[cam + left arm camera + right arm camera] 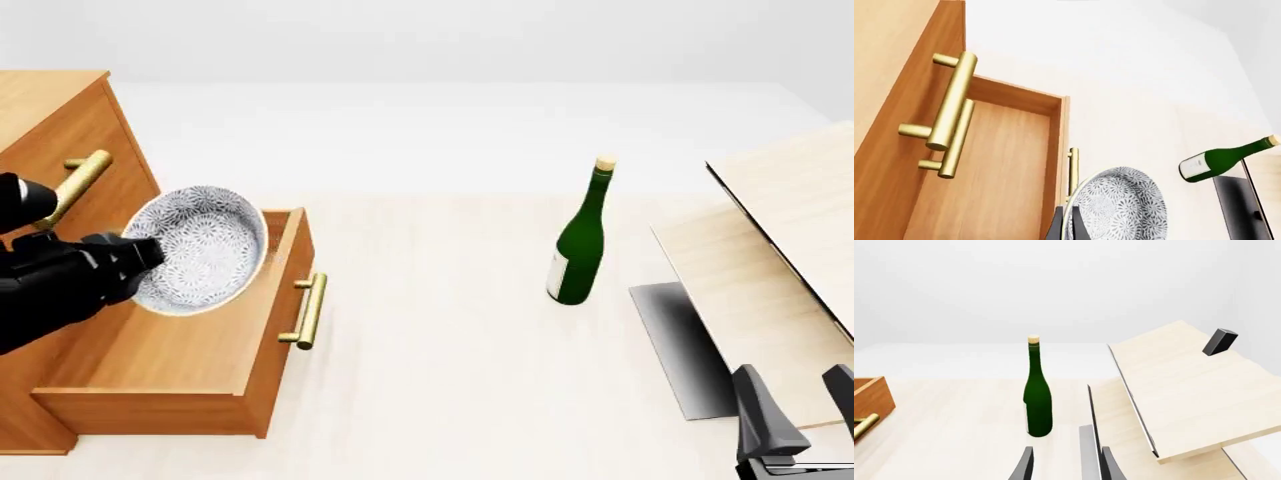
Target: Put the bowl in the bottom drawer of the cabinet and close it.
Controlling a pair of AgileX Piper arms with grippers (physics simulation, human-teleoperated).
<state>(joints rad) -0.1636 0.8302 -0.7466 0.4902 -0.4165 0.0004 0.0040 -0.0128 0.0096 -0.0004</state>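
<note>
The white speckled bowl hangs tilted on its side over the open bottom drawer of the orange-brown cabinet. My left gripper is shut on the bowl's rim. In the left wrist view the bowl sits beside the gripper, with the drawer's wooden floor beyond it. The drawer's brass handle faces the table's middle. My right gripper stands open and holds nothing at the near right; in its own view the right gripper points toward the bottle.
A green bottle stands upright mid-table. Pale light-wood boards lean at the right over a grey slab. An upper drawer's brass handle juts out just left of the bowl.
</note>
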